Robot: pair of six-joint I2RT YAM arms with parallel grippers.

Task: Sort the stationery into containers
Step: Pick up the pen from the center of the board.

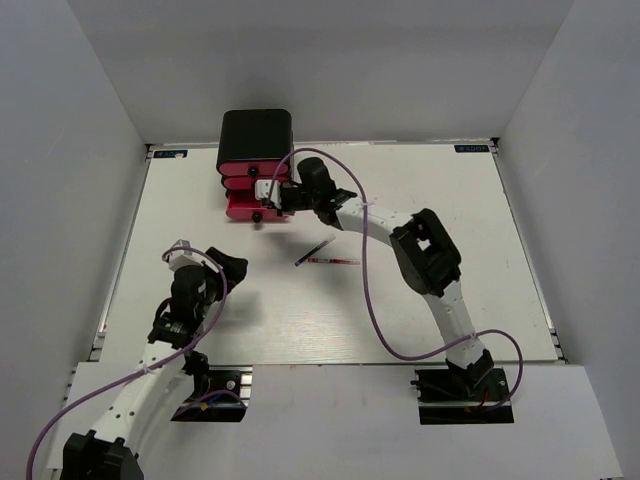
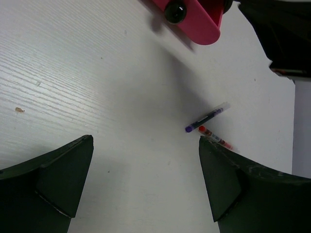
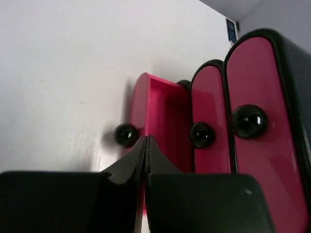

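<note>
Two pens (image 2: 209, 116) lie unsorted mid-bench; bottom drawer (image 1: 245, 208) stands pulled out. Right end effector (image 3: 147, 145) is closed, empty, beside it; left end effector (image 2: 146, 141) gapes open.

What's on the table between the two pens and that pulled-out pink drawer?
Nothing; the left wrist view shows bare white table between pens and drawer.

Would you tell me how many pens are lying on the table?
2. A dark purple-tipped pen and a red-ended pen lie close together mid-table, near the open pink drawer; more may be hidden inside it.
</note>
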